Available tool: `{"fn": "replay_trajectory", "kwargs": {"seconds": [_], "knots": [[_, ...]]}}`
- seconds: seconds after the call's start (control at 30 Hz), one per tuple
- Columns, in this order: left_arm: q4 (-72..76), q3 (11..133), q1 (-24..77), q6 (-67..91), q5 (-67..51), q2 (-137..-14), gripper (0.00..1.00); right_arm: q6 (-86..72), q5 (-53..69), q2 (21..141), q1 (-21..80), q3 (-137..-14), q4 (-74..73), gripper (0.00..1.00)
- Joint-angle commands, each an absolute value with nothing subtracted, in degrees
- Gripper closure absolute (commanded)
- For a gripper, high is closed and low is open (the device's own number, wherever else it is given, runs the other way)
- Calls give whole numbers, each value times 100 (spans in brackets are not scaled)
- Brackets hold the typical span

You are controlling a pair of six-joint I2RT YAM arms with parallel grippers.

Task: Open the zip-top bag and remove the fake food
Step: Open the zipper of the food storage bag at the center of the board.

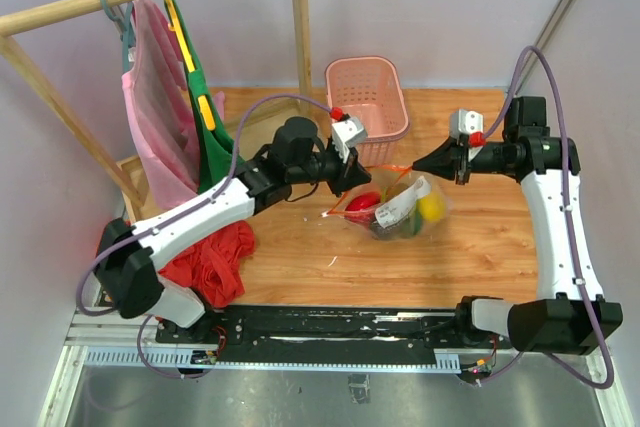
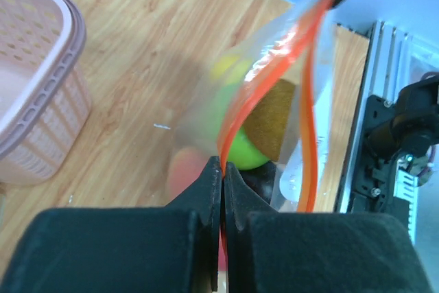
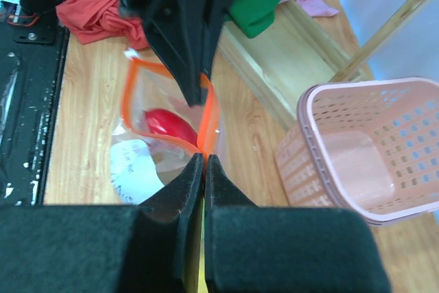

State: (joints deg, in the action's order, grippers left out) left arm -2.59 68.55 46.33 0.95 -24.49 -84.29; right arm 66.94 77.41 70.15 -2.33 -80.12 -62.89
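Top view: the bag [image 1: 400,209], clear crinkly plastic, hangs mid-frame above the wood-grain table [image 1: 300,247], just below the perforated pink basket [image 1: 368,97]. The left gripper [image 1: 350,185] and the right gripper [image 1: 415,164] meet its top edge from opposite sides. The fake food [image 1: 362,201] is inside the bag: glossy rounded pieces in red, yellow and green. A soft red cloth [image 1: 210,257] is heaped at lower left.

Left wrist view: the left jaws are pressed together, pinching the orange zip strip [image 2: 306,135]. Its two bands are apart lower down and meet toward the top of the frame, so the mouth looks parted. A smooth green piece and a brown one show through the hazy film.

Right wrist view: the right jaws are likewise squeezed onto the strip, which forms an open orange loop around a shiny red piece.

As I judge it, the opening is well under way. No food is out yet, so all the removal is left.
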Motion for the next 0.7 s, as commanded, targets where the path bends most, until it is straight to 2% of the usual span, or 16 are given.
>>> {"fn": "replay_trajectory", "kwargs": {"seconds": [0.0, 0.23, 0.37, 0.4, 0.43, 0.53, 0.67], "knots": [[-861, 7170, 4632, 389, -2235, -7782, 100, 6544, 7656, 7252, 77, -8262, -5664, 99], [-1111, 6928, 4632, 882, -1914, -7335, 100, 6219, 7031, 7621, 803, -7961, -4594, 95], [-792, 6430, 4632, 1070, -1887, -7416, 100, 5889, 6514, 7901, 991, -7956, -4409, 75], [-618, 6278, 4632, 1143, -1962, -7498, 100, 5595, 6261, 7938, 985, -7961, -4331, 65], [-457, 6142, 4632, 1237, -2058, -7595, 100, 5369, 6023, 7952, 980, -7987, -4321, 60], [-106, 5979, 4632, 1573, -2245, -7947, 100, 5195, 5789, 7724, 795, -7903, -4613, 52], [318, 5924, 4632, 1986, -2422, -8208, 100, 5523, 5923, 6843, 611, -7312, -4922, 36]]}}
